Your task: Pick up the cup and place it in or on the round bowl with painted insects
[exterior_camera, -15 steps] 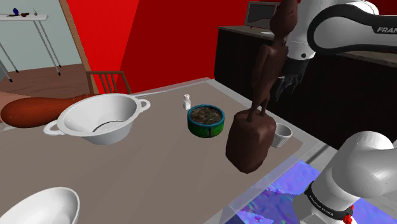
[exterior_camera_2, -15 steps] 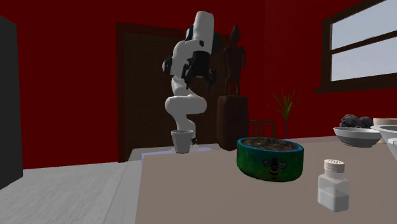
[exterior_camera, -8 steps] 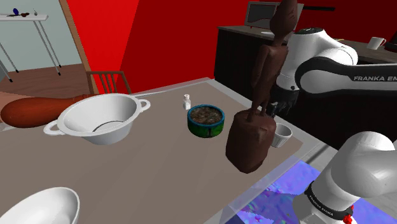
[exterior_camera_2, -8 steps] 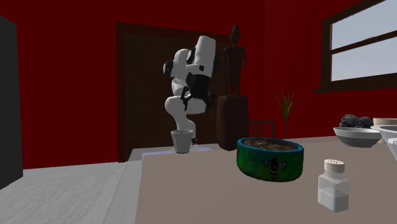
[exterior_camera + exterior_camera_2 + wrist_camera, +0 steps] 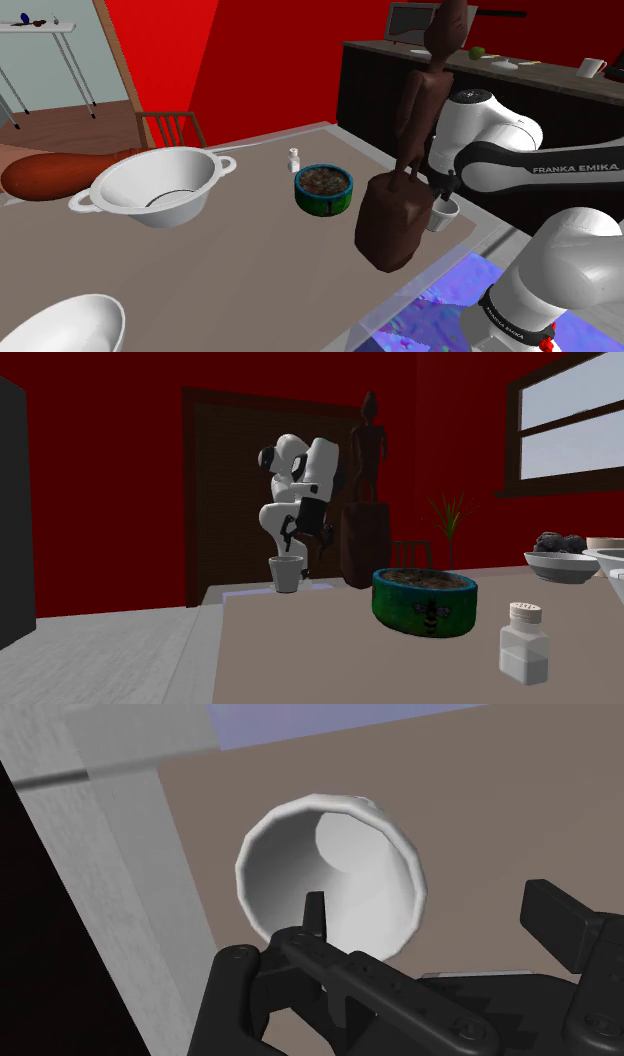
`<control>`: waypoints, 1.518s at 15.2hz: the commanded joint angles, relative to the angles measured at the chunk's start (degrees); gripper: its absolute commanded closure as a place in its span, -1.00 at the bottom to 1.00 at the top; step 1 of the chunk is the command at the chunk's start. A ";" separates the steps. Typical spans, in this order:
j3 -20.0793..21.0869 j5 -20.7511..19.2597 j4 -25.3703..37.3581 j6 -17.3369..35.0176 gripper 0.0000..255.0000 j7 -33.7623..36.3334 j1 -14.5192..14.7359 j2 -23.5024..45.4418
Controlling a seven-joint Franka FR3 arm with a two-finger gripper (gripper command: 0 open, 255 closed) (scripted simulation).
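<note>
The wrist view shows the gripper (image 5: pixel 430 904) spread open, one finger (image 5: pixel 315 912) over the white cup (image 5: pixel 345 874). The second exterior view places the jaws just above its rim.

My claw (image 5: pixel 442 194): black, pointing down, low over the grey-brown tabletop (image 5: pixel 250 265).
Small white cup (image 5: pixel 441 214): directly beneath my claw.
Tall dark brown carved figure on a bulbous base (image 5: pixel 394 228): just beside my claw, on the shoulder view's left.
Round green-blue bowl with dark contents (image 5: pixel 322 190): beyond the figure from my claw.
Small white shaker (image 5: pixel 294 160): further from my claw than that bowl.
Large white two-handled bowl (image 5: pixel 155 187): well apart from my claw.
</note>
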 commanded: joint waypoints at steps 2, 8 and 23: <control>-0.26 -0.80 -1.95 3.66 -1.00 0.33 -0.68 1.61; -0.52 -1.52 -3.26 6.61 -1.00 0.52 -1.36 3.18; -0.56 -1.35 -2.75 5.47 1.00 0.27 -1.24 2.54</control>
